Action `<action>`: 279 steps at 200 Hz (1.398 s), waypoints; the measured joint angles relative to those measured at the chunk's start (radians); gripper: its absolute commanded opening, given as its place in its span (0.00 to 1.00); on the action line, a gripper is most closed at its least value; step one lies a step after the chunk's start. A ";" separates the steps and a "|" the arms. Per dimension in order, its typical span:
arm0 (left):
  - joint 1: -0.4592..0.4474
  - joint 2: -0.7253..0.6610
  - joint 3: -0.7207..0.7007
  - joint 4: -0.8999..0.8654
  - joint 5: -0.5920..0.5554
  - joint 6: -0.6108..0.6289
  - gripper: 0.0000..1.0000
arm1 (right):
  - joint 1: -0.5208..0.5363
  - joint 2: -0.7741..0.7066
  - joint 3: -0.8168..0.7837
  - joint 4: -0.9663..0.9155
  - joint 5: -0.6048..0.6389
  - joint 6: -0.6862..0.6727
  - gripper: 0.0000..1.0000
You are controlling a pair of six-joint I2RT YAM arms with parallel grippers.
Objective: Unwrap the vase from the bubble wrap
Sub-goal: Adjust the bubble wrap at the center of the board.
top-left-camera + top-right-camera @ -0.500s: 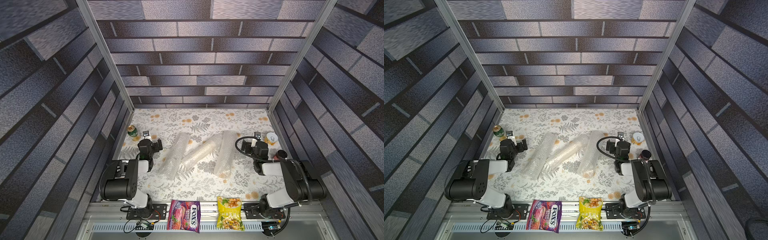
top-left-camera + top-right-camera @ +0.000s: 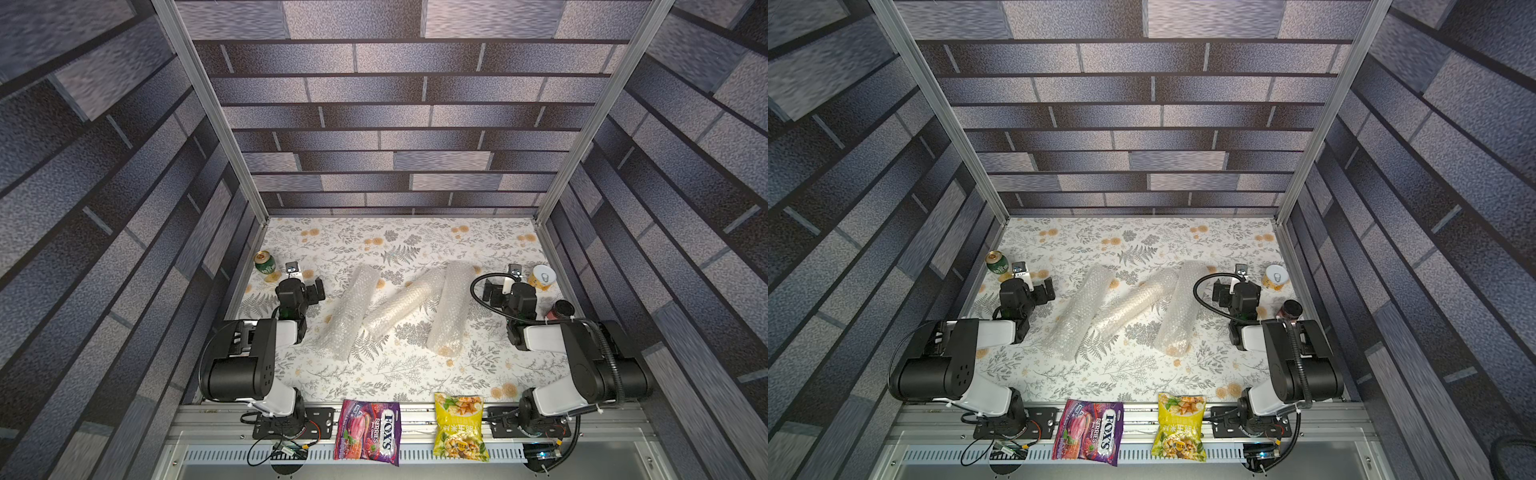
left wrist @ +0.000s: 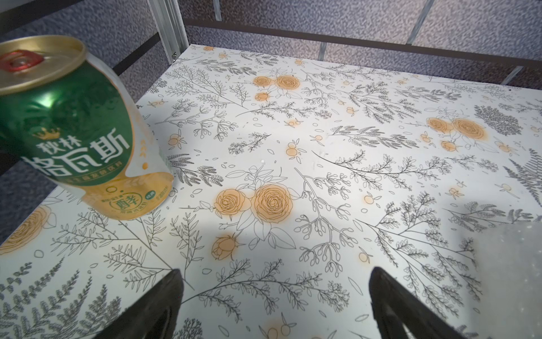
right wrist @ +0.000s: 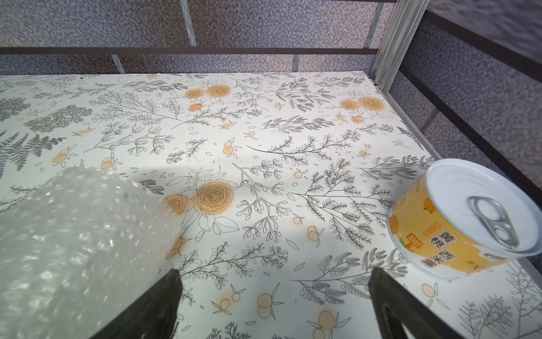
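Arms at the sides. The left gripper point(image 3: 275, 271) is spread wide and empty over the table point(image 3: 293, 132), beside a green can point(image 3: 73, 123). The right gripper point(image 4: 274, 271) is equally wide and empty, between a yellow tin point(image 4: 457, 217) and the nearest roll.

The bubble wrap point(image 2: 401, 303) is three rolls lying mid-table. No vase is visible, and I cannot tell which roll holds it.

Judgement: find a loose outer edge and pinch only that flap. Pin the roll with the other gripper, peel slowly, and keep clear of the cans.
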 measured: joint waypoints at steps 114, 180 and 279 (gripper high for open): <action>0.000 0.000 0.000 0.000 0.000 0.000 1.00 | 0.000 0.000 0.000 0.000 0.000 0.000 1.00; 0.000 0.000 0.000 0.000 0.000 0.000 1.00 | 0.000 0.000 0.000 0.000 0.000 0.000 1.00; 0.005 0.000 0.000 0.000 0.004 0.000 1.00 | 0.000 0.000 0.000 0.000 0.000 0.000 0.99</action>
